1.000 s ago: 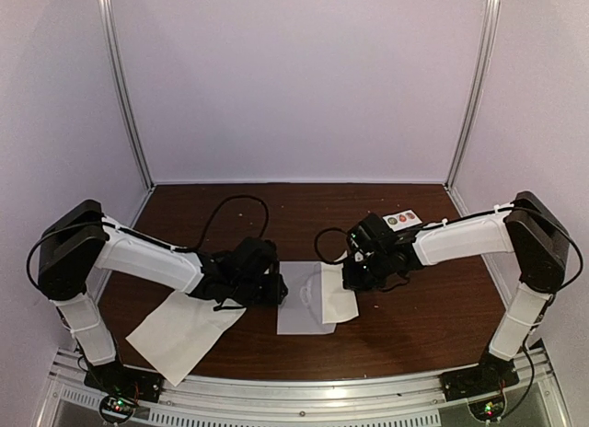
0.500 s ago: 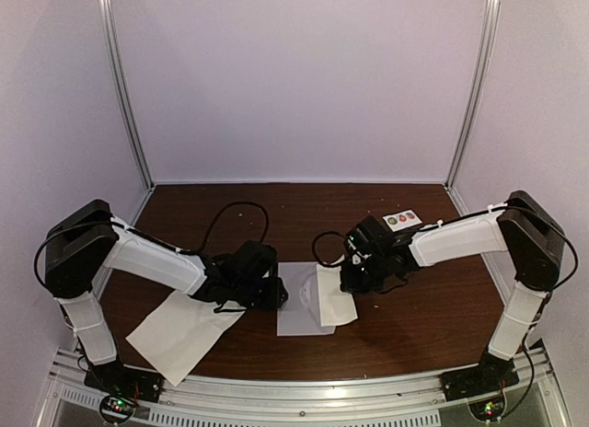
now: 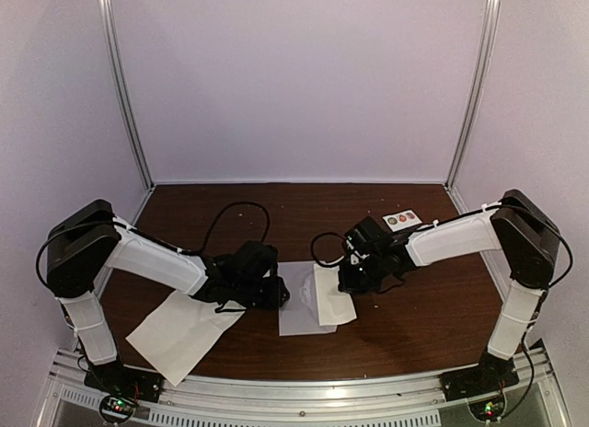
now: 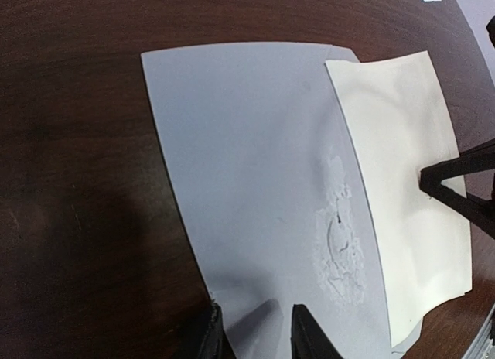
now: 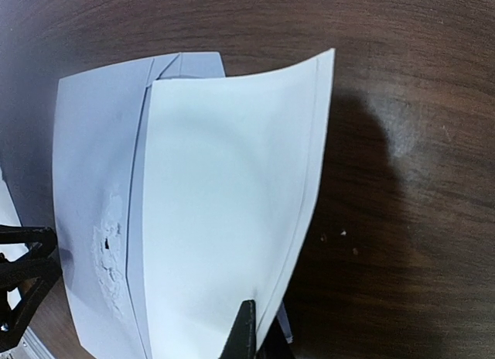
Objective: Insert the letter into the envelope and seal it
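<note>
The pale grey envelope (image 3: pixel 299 307) lies flat on the table between the arms; its face is scuffed (image 4: pixel 336 243). The letter (image 5: pixel 224 220), a white folded sheet, curves up from the table, and its left part lies over the envelope's right side (image 4: pixel 402 181). Whether it is inside the envelope I cannot tell. My right gripper (image 5: pixel 263 324) is shut on the letter's near right edge (image 3: pixel 345 282). My left gripper (image 4: pixel 255 340) stands open at the envelope's left edge (image 3: pixel 281 295), one finger (image 4: pixel 205 336) at the paper's border and the other finger (image 4: pixel 309 336) over it, nothing pinched.
A plain white sheet (image 3: pixel 179 333) lies at the front left, partly under the left arm. A small card of round stickers (image 3: pixel 402 219) sits at the back right. A black cable (image 3: pixel 230 211) loops over the table behind the left arm.
The right gripper has carried the letter a little to the left, further over the envelope. The left gripper has barely moved at the envelope's edge.
</note>
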